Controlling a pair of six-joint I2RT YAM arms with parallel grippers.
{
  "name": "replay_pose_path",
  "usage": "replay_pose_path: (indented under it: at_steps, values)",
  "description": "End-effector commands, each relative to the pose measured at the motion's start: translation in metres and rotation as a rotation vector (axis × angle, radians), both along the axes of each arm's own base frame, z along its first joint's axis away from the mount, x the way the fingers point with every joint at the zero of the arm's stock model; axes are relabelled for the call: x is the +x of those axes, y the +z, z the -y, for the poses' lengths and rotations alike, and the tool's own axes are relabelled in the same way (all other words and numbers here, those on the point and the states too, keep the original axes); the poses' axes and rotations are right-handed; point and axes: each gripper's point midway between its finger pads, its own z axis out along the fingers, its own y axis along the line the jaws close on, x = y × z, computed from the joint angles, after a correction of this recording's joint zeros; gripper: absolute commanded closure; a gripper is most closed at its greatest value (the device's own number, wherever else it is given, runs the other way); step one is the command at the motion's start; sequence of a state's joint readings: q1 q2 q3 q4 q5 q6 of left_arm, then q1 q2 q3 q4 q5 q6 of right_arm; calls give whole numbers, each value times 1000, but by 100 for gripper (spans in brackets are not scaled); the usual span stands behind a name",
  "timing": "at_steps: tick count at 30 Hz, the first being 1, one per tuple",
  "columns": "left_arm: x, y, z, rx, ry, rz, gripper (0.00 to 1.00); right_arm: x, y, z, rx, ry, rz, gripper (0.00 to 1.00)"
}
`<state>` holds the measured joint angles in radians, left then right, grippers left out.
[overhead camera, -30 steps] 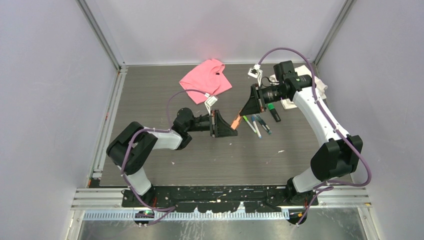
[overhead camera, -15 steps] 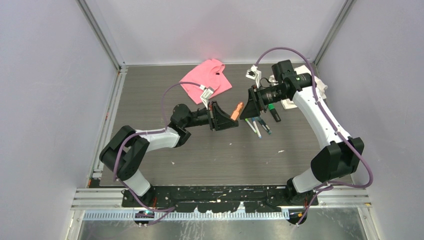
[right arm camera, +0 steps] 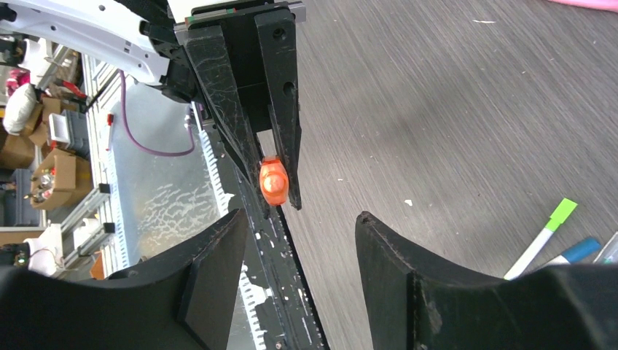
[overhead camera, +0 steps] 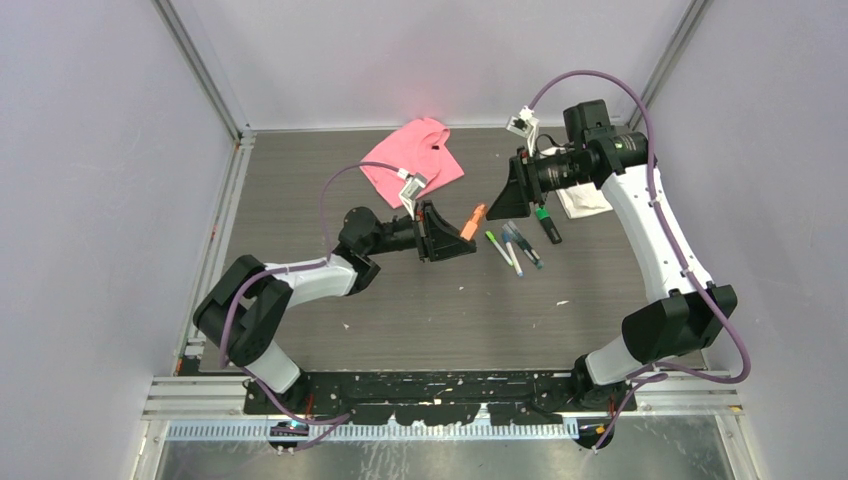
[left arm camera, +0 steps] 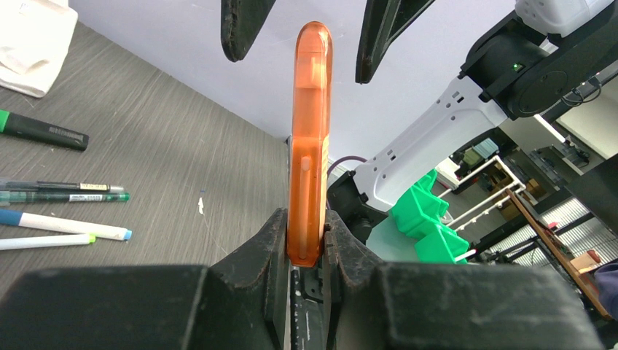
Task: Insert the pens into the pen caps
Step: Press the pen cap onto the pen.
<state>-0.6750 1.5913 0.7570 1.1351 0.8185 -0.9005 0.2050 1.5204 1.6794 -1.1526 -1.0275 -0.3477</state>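
Left wrist view showed the left gripper (left arm camera: 306,224) clamped on the base of the orange pen (left arm camera: 310,131), whose long axis pointed straight at the right gripper (left arm camera: 312,33), its jaws wide and near the tip, other pens (left arm camera: 65,227) lying on the table (left arm camera: 182,168).

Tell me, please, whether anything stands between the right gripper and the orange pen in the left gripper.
Nothing visible does. The right gripper, jaws open, faces the orange pen end-on across empty air; the left gripper clamps its other end. Other pens lie on the table.
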Motion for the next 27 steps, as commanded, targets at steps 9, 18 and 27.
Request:
replay_pose_path:
  at_steps: [9, 18, 27]
  values:
    - [-8, 26, 0, -43, -3, 96, 99, -9, 14, -17, 69, 36, -31, 48]
    - [-10, 27, 2, -45, -11, 97, 100, -10, 6, -21, 52, 32, -52, 72]
    - [-7, 30, 1, -54, 12, 96, 99, -23, -2, -27, 32, 74, -78, 99]
